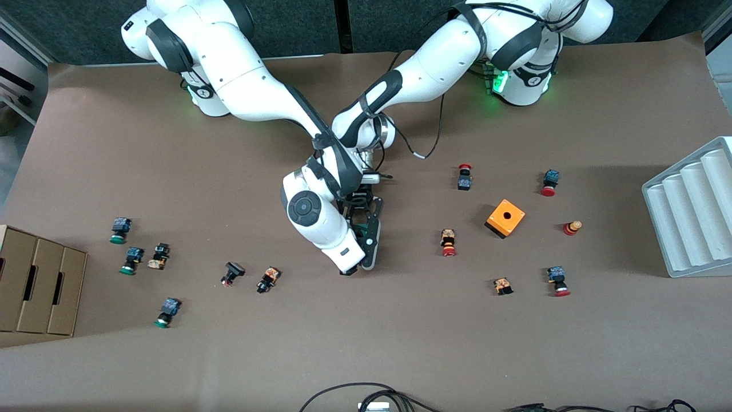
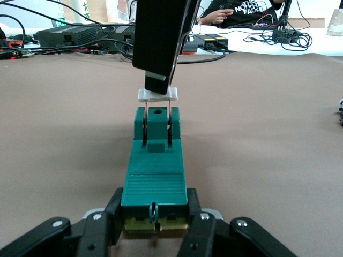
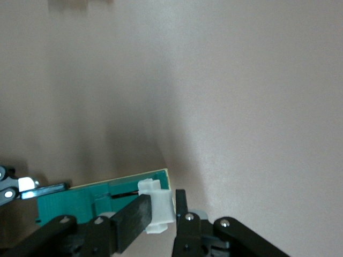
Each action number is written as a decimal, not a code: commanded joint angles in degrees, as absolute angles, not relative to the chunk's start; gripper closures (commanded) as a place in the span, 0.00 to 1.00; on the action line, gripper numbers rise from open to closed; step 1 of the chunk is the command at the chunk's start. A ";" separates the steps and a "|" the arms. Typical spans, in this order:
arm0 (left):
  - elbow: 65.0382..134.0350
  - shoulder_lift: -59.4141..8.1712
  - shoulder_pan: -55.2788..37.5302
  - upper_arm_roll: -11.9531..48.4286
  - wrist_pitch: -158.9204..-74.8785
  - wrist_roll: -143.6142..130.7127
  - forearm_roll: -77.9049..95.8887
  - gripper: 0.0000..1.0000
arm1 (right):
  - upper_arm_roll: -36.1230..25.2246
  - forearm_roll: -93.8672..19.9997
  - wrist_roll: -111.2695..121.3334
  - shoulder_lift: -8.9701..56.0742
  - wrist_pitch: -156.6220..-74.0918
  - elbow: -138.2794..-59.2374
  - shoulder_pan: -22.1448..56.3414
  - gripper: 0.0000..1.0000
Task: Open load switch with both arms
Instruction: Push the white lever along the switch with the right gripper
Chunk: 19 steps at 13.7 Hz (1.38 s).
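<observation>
The dark-green load switch is held over the brown table at the middle, between the two hands. My left gripper is shut on the switch body's end; in the left wrist view its fingers clamp both sides of the green block. My right gripper comes down over the other end of the switch. It is shut on the white sliding tab, which sits at the end of the green body. The left wrist view shows that tab standing a little off the block on two thin rods.
An orange cube with a hole and red-capped push-buttons lie toward the left arm's end. Green-capped push-buttons lie toward the right arm's end, near a cardboard box. A white ridged tray sits at the table's edge.
</observation>
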State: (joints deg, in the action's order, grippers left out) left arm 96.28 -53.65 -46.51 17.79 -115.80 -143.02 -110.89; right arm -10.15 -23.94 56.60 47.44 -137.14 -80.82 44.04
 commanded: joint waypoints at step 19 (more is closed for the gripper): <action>96.42 -54.05 -47.20 17.23 -115.31 -144.14 -111.71 0.54 | -10.02 -25.75 56.60 41.84 -131.93 -86.57 45.35 0.72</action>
